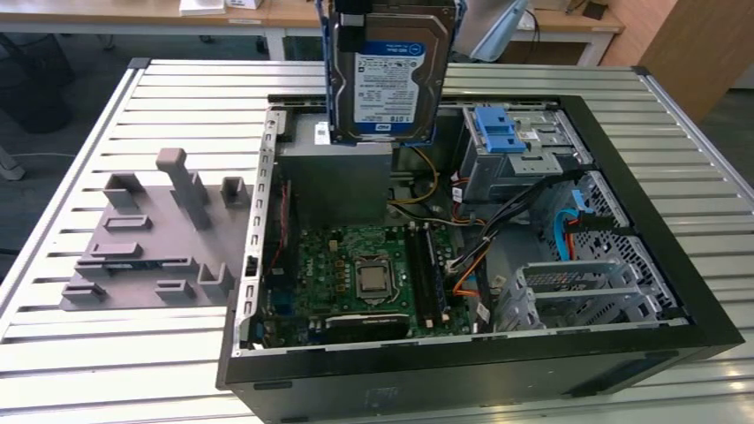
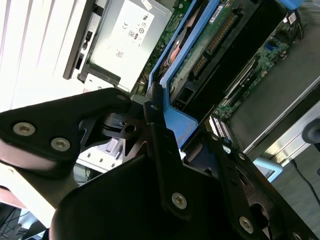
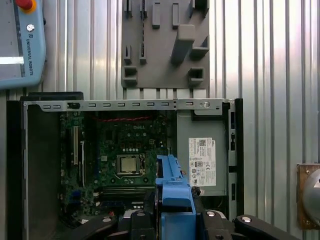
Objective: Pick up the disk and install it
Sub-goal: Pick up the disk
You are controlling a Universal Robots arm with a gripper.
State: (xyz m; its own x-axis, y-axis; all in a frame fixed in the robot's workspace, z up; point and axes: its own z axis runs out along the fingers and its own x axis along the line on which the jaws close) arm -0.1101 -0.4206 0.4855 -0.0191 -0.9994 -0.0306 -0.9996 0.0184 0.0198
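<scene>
Disk (image 1: 389,75) upright over the open case (image 1: 471,375), seemingly in the grip of the tool (image 3: 175,212).

Ribbed light metal table (image 1: 106,362), wooden desks (image 1: 141,16) behind it, wooden panel (image 1: 689,44) at the exterior view's right
</scene>
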